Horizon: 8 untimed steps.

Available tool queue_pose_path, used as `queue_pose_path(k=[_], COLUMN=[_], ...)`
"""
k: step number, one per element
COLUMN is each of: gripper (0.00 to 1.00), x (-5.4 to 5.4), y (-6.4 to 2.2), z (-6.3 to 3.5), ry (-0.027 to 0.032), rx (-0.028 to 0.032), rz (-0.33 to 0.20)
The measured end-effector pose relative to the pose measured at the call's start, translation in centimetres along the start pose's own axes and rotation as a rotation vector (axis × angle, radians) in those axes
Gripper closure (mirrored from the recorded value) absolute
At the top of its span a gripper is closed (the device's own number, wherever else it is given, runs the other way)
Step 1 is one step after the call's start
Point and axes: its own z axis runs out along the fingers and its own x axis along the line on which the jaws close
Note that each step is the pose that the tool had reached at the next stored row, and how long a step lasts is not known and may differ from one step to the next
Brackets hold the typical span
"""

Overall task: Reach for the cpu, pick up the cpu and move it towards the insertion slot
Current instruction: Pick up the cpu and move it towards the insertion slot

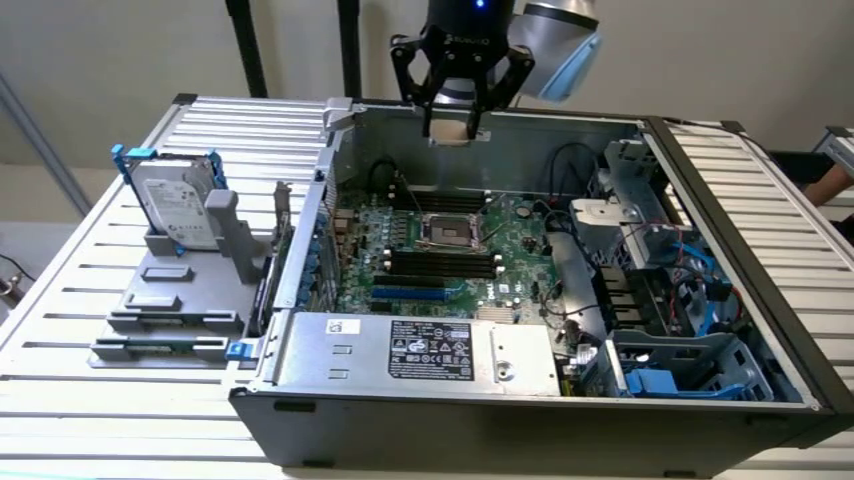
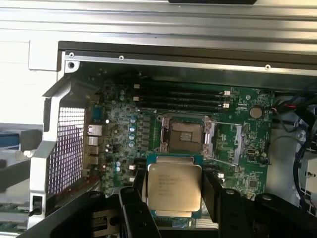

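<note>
Black multi-link tool [image 1: 454, 112], blue light above, silver wrist, pale-blue cap.

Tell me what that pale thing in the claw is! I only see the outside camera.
Observer: The wrist view shows it's the chip, silver top with printed writing, clamped between the gripper's black fingers.
Operator: Is the square socket free?
Observer: It looks so. Up close, the socket has its metal frame open and nothing sitting in its middle.
</note>
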Motion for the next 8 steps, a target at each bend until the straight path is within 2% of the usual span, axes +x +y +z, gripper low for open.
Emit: queue_pose_path(k=[6,8], gripper=[0.45,0.45], x=[-0.96,-1.07], y=[0.86,1.11], z=[0.53,0.69], ry=[-0.0003,-0.0023], rx=[-0.001,-0.0011], rz=[0.0,0.0])
